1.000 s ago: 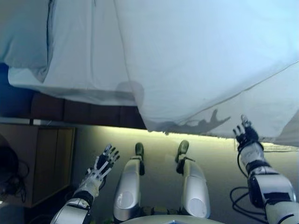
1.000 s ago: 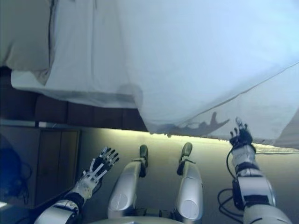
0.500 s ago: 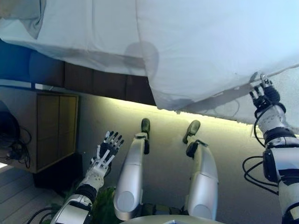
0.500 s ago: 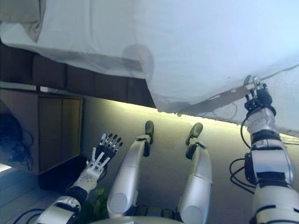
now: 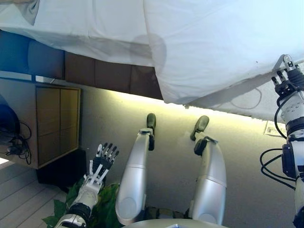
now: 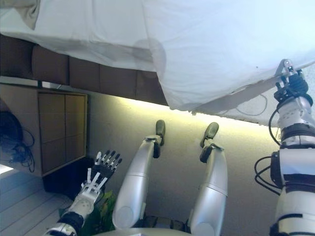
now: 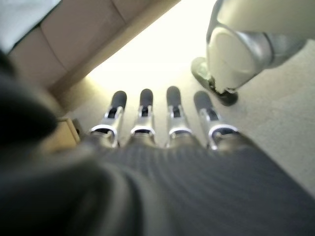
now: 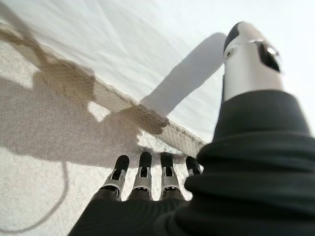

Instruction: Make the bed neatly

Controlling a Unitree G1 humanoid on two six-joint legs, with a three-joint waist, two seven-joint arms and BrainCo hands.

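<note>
A white duvet [image 5: 213,47] lies over the bed and its corner hangs down past the bed's edge. Beneath its hem a textured white cover [image 5: 237,102] shows. My right hand [image 5: 287,85] is raised at the duvet's hem on the right. In the right wrist view its fingers [image 8: 142,172] are straight and point at the textured cover just under the hem [image 8: 162,123], with the thumb [image 8: 248,59] stretched out over the duvet. It holds nothing. My left hand [image 5: 100,164] is open and empty, low over the floor; its straight fingers [image 7: 147,113] show in the left wrist view.
A white sheet [image 5: 80,28] covers the bed's left part, with a pillow corner [image 5: 33,7] at the top left. The dark brown bed frame [image 5: 109,73] runs below. A wooden cabinet [image 5: 52,123] stands at the left. A green plant [image 5: 107,199] is by my left hand.
The camera has shifted, so the bed sits higher in the picture. My right hand has come down a little and is at the duvet's hem. My left hand stays open and low.
</note>
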